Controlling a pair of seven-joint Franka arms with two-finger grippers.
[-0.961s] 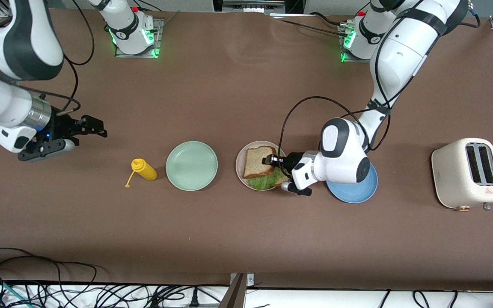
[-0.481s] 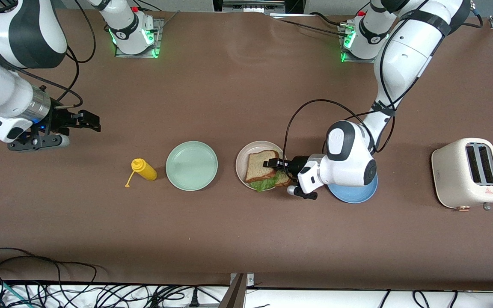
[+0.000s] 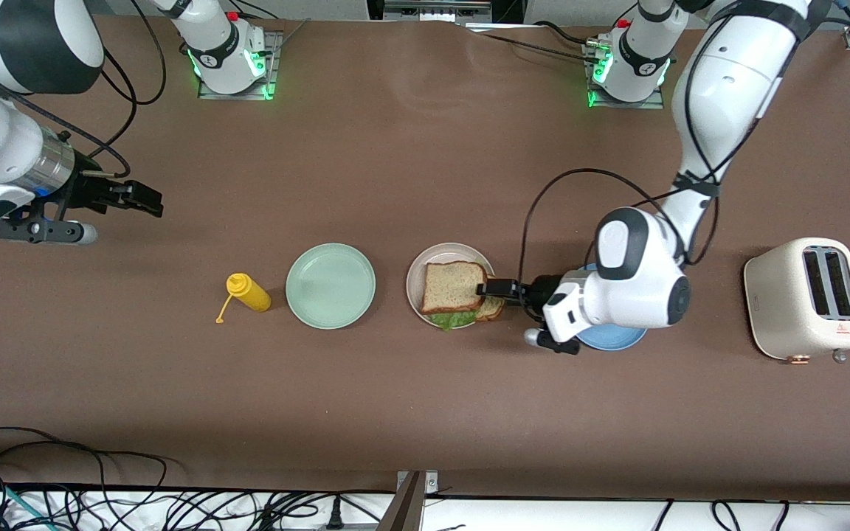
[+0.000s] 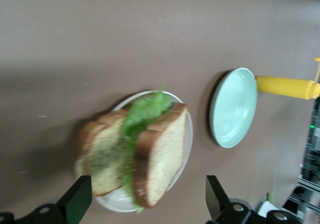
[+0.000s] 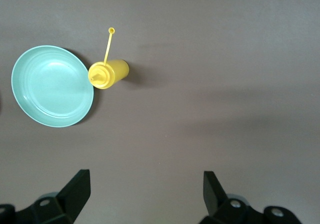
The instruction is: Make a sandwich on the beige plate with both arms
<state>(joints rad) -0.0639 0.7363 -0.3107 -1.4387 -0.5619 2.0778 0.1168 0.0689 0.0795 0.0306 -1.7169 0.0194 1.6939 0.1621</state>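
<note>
Brown worktop [image 3: 410,169] fills the frame, with the beige plate [image 3: 415,279] at centre carrying the sandwich [image 3: 454,287] — two brown bread slices with a green lettuce leaf [image 3: 456,320] poking out at the lower edge. In the left wrist view the sandwich [image 4: 135,156] sits tilted on the plate [image 4: 186,149], lettuce [image 4: 142,114] wedged between the slices.

Left end effector [image 3: 495,287], centre-right of the frame, is at the sandwich's edge toward the left arm's end, fingers spread wide and gripping nothing; its wrist covers most of the blue plate [image 3: 617,338].

Right end effector [image 3: 146,199], upper left of the frame, hangs over bare worktop, fingers wide apart and empty — that arm is drawing back upward.

Mint green plate [image 3: 330,285] lies beside the beige plate toward the right arm's end, apart from it. Yellow squeeze bottle [image 3: 248,292] stands upright just beside the green plate, cap strap trailing. Cream toaster [image 3: 806,297] stands at centre right, toward the left arm's end.
</note>
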